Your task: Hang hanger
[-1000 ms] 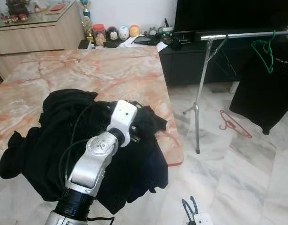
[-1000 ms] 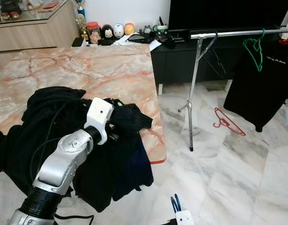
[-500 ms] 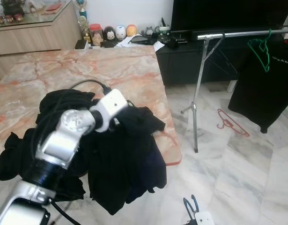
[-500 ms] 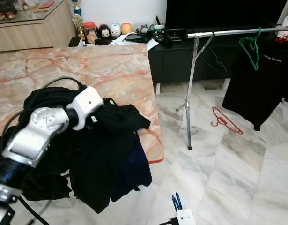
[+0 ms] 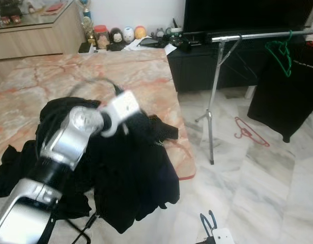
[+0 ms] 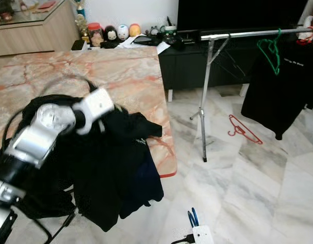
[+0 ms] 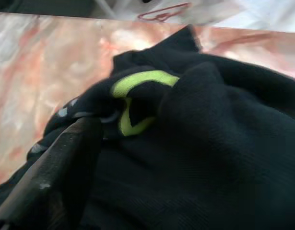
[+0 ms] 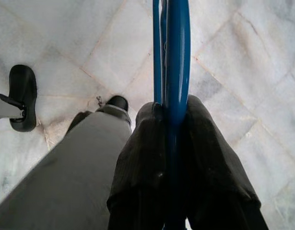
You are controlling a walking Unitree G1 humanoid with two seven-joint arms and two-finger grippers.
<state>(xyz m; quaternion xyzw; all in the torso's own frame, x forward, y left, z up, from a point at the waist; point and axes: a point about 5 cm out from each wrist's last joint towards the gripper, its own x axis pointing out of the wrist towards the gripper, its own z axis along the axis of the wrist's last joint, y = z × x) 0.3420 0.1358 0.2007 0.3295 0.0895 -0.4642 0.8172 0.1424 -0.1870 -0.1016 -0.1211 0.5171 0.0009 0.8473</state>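
Left end effector [image 7: 97, 127] held over the heap of black garments [image 5: 120, 168] at the near corner of the marble bench [image 5: 95, 76]; one black finger [image 7: 51, 177] visible in the left wrist view, resting against a fold just beside a yellow-green print on the cloth. Whether the fingers are spread or closed: cannot tell, the second finger being hidden. Right end effector [image 8: 171, 158] at about bench-top height, closed around a blue hanger [image 8: 172, 57], the pads pinching its thin frame from both sides.

Step in hand, as judged: handling a black shirt in the pile while holding the blue hanger ready. Hanging not yet begun.

Destination: silver clothes rail [image 5: 258, 35] on a tripod stand, well apart from the bench, carrying a green hanger [image 5: 281, 53] and a black shirt [image 5: 286, 96]. Red hanger [image 5: 252, 133] lying on the marble floor [image 5: 258, 193] near the stand's foot.

Next move, as judged: either freeing the shirt from the pile without dragging the garments off the bench edge, or turning toward the rail, raising the blue hanger above bar height and hooking it over a bare stretch.
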